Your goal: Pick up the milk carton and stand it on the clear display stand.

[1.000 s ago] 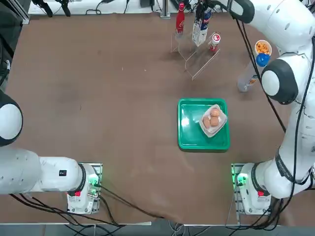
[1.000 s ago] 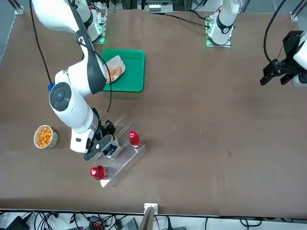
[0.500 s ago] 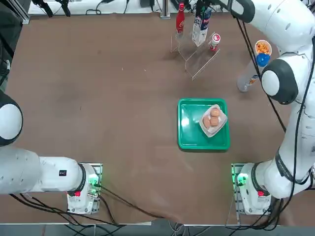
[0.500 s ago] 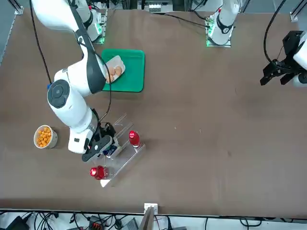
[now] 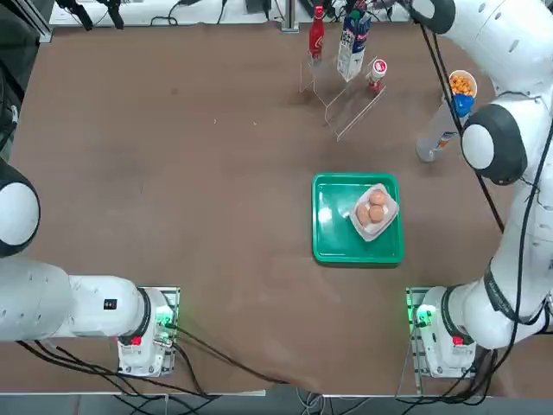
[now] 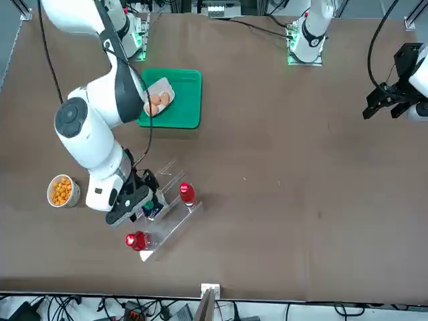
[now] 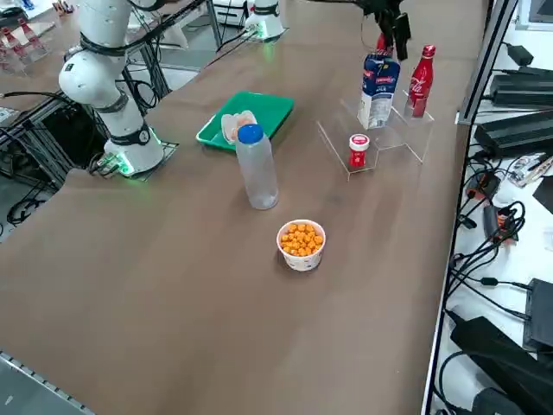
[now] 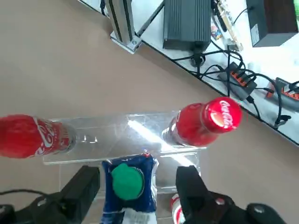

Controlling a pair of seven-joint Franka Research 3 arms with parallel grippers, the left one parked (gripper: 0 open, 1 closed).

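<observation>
Right gripper has backed up off the milk carton, fingers wide w/ nothing held, carton now upright on the clear display stand nr the tabletop's far edge, so basically done imo.

The milk carton stands on the clear display stand, between two bottles.

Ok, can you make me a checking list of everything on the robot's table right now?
Surface: brown table, bare over most of its area.
Job's things: milk carton stands upright on the clear display stand.
Clutter: two red bottles and small red-capped jar on the stand; blue-capped bottle; cup of orange snacks; green tray holding a dish of eggs.
Grippers: right gripper open, above the carton, a finger each side of its cap, not touching.
Cables: bundles beyond the table's edge.
Surroundings: black boxes beside the table.
</observation>
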